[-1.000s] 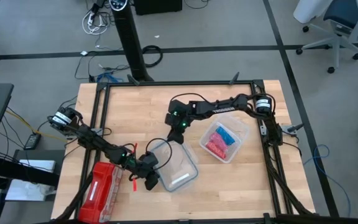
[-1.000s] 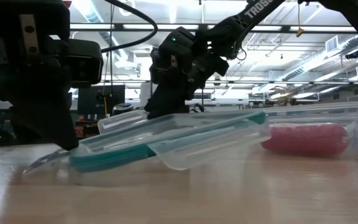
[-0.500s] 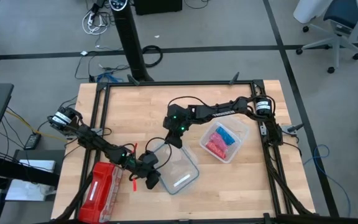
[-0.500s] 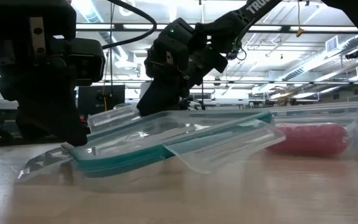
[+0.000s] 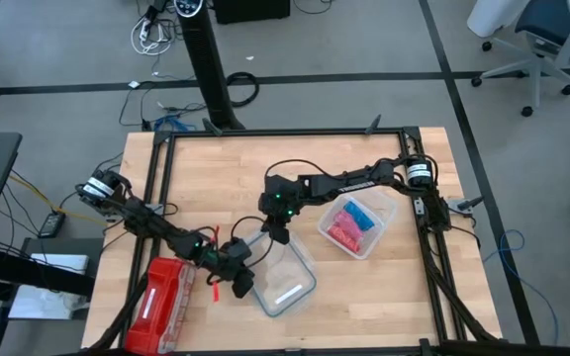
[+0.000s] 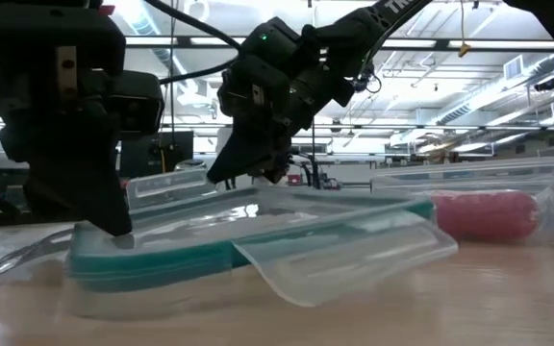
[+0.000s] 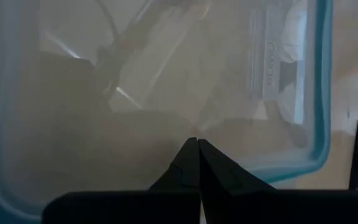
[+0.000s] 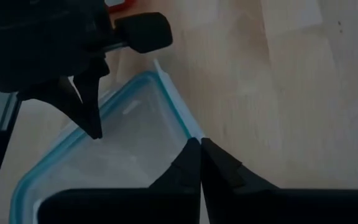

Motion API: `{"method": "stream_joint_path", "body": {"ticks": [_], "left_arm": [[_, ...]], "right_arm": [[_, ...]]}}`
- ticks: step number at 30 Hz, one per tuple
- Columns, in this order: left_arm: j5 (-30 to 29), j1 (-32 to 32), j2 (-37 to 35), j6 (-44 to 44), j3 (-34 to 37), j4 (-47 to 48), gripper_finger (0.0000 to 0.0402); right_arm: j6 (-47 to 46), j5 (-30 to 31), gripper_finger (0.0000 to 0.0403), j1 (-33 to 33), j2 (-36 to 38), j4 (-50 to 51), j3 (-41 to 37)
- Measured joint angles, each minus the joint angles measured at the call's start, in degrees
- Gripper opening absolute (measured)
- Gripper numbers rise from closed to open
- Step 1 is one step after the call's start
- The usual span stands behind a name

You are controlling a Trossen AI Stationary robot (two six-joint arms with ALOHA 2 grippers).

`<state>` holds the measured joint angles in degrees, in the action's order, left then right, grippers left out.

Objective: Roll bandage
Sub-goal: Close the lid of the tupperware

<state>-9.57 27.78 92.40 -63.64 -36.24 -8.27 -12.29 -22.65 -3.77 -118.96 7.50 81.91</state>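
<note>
Two claws meet over my clear lid (image 5: 283, 282), which lies on the table (image 5: 364, 297). My left claw (image 5: 242, 288) presses its near-left edge, fingers together; my right claw (image 5: 278, 234) sits on the far edge, fingers together too. Just right of it, the blue bandage (image 5: 360, 215) lies in an open tub (image 5: 389, 220) beside pink rolls (image 5: 341, 231).

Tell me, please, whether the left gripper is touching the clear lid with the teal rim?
Touching. In the low view the left gripper presses its shut tips onto the lid; the left wrist view shows those tips resting on the clear panel.
</note>
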Motion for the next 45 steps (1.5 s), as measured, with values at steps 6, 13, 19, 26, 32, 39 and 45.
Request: {"method": "stream_joint_path", "body": {"ticks": [6,13,19,26,32,39,45], "left_arm": [[2.3,-1.0,-2.2,0.1,0.2,0.8,0.0],[1.4,-3.3,-10.2,5.2,0.1,1.2,0.0],[-0.4,-6.4,-17.9,6.6,0.1,9.6,0.0],[-2.3,-11.1,-26.5,10.6,0.0,19.2,0.0],[-2.7,-15.8,-30.6,17.0,-5.4,30.5,0.0],[-2.5,-20.0,-30.6,25.8,-15.7,43.3,0.0],[-1.5,-23.8,-30.6,28.9,-21.8,51.2,0.0011]], "right_arm": [[0.0,0.2,0.0001,0.0,0.0,0.1,0.0],[-1.1,-0.2,0.0001,-0.7,0.2,0.8,0.0],[2.1,-0.2,0.0,-0.9,0.6,7.1,4.1],[8.3,0.1,0.0,-1.6,0.7,17.9,11.3],[8.4,0.2,0.0,-2.5,0.7,23.3,14.7],[10.0,0.6,0.0,-2.9,0.7,30.8,21.3],[11.0,0.8,0.0,-3.8,0.8,37.8,27.0]]}}
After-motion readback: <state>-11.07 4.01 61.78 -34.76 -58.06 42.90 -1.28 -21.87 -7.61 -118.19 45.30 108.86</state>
